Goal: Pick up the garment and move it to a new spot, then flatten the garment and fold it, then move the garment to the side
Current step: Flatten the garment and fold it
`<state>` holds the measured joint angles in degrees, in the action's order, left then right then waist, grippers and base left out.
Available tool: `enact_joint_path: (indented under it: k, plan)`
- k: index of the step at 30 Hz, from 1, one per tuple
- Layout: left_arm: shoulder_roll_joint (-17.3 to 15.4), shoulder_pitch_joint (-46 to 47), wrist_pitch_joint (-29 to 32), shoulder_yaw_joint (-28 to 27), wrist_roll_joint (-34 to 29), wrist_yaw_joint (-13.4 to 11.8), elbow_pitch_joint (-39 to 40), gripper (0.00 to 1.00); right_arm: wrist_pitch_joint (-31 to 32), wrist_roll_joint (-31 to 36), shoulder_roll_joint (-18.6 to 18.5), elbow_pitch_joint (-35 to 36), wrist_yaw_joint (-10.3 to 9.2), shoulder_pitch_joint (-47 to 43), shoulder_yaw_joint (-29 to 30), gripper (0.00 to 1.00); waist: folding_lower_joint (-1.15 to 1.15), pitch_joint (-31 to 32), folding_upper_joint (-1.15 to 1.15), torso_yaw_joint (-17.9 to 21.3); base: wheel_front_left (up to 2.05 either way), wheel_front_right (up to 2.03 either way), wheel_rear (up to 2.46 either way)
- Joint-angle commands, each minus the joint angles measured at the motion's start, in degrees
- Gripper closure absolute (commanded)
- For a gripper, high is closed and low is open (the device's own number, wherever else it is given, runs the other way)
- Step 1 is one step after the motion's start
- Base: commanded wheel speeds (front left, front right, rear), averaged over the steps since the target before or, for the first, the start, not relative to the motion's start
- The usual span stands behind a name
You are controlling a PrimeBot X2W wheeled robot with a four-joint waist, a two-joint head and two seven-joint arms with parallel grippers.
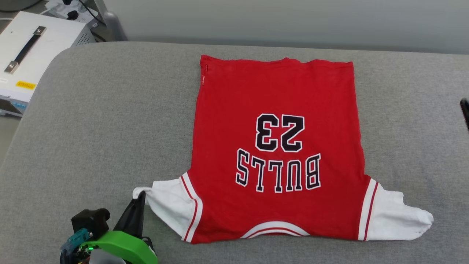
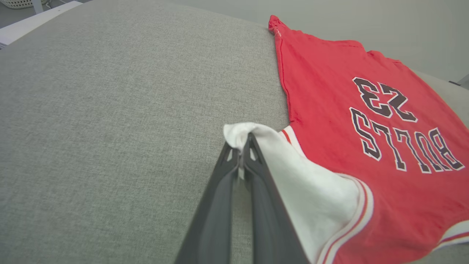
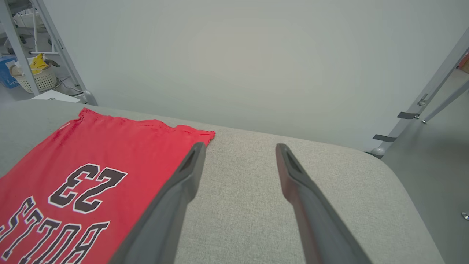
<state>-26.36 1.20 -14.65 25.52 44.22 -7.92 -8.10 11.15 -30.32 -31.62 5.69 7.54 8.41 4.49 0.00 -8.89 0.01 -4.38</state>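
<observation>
The garment [image 1: 278, 146], a red T-shirt with white sleeves and black-and-white "BULLS 23" lettering, lies spread flat on the grey padded table [image 1: 102, 121], collar toward me. My left gripper [image 1: 141, 196] is at the lower left, shut on the tip of the garment's white left-hand sleeve [image 2: 242, 134]. In the left wrist view the garment [image 2: 348, 110] stretches to the right of the pinched sleeve. My right gripper [image 3: 238, 146] hovers open above the bare table, just right of the garment's [image 3: 73, 165] far hem corner, with nothing between its fingers. A dark fingertip [image 1: 464, 110] of it shows at the right edge.
A white equipment case [image 1: 33, 51] with a black handle stands off the table's far left corner. A grey wall lies behind the table. Metal frame legs [image 3: 421, 110] stand on the floor beyond the table's right end. A basket [image 3: 36, 79] sits on the floor far left.
</observation>
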Motion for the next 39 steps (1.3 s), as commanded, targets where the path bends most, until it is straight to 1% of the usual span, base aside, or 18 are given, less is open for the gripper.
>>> enact_joint_path:
  k: [1, 4, 7, 12, 17, 20, 24, 29, 33, 35, 39]
  plan:
    - [0.7, 1.7, -0.3, -0.2, -1.1, 0.4, 0.6, 1.00, 1.3, 0.6, -1.3, 0.4, -0.05, 4.3, -0.5, 0.00, 0.00, -3.0, -0.01, -2.3, 0.00, 0.00, 0.00]
    - [2.1, 3.8, -0.3, -0.4, -2.6, 1.0, 1.4, 1.00, 4.8, 0.4, -3.8, -0.6, -0.05, 13.2, -1.4, 0.00, 0.00, -5.6, -0.01, -4.3, 0.00, 0.00, 0.00]
    - [3.7, 6.2, -0.3, -0.6, -4.3, 1.7, 1.7, 1.00, 10.8, -1.4, -5.0, -4.4, -0.05, 23.3, -3.4, 0.00, 0.00, -8.7, -0.01, -6.5, 0.00, 0.00, 0.00]
    - [7.1, 9.3, -0.3, -1.1, -7.1, 3.3, 2.4, 1.00, 25.3, -3.7, -5.8, -13.6, -0.05, 38.6, -9.8, 0.00, 0.00, -13.5, -0.01, -9.4, 0.00, 0.00, 0.00]
    - [10.4, 11.4, -0.3, -2.6, -10.2, 4.7, 3.6, 1.00, 39.8, -4.4, -6.4, -22.5, -0.05, 48.5, -16.5, 0.00, 0.00, -17.7, -0.01, -11.8, 0.00, 0.00, 0.00]
    - [12.2, 12.4, -0.3, -3.4, -12.3, 5.9, 4.2, 1.00, 45.6, -3.1, -6.8, -26.7, -0.05, 52.8, -19.3, 0.00, 0.00, -20.1, -0.01, -13.3, 0.00, 0.00, 0.00]
    - [14.2, 13.6, -0.3, -4.5, -14.8, 7.2, 5.5, 1.00, 49.3, -0.8, -6.5, -31.7, -0.05, 57.0, -20.5, 0.00, 0.00, -23.0, -0.01, -14.9, 0.00, 0.00, 0.00]
    - [16.3, 14.6, -0.3, -5.5, -17.0, 8.8, 6.9, 1.00, 49.2, 1.8, -5.2, -37.4, -0.05, 59.5, -19.8, 0.00, 0.00, -25.7, -0.01, -16.6, 0.00, 0.00, 0.00]
    - [17.9, 14.9, -0.3, -6.1, -18.3, 10.0, 7.2, 1.00, 48.2, 2.2, -4.0, -40.8, -0.05, 58.1, -20.2, 0.00, 0.00, -26.7, -0.01, -17.2, 0.00, 0.00, 0.00]
    - [18.5, 14.9, -0.3, -6.5, -18.7, 10.5, 6.7, 1.00, 48.5, 2.3, -4.2, -42.3, -0.05, 56.4, -21.1, 0.00, 0.00, -26.7, -0.01, -17.2, 0.00, 0.00, 0.00]
    - [19.4, 14.8, -0.3, -7.2, -19.8, 11.4, 5.5, 1.00, 48.9, 1.6, -4.6, -45.1, -0.05, 54.1, -20.6, 0.01, 0.00, -26.4, -0.01, -16.9, 0.00, 0.00, 0.00]
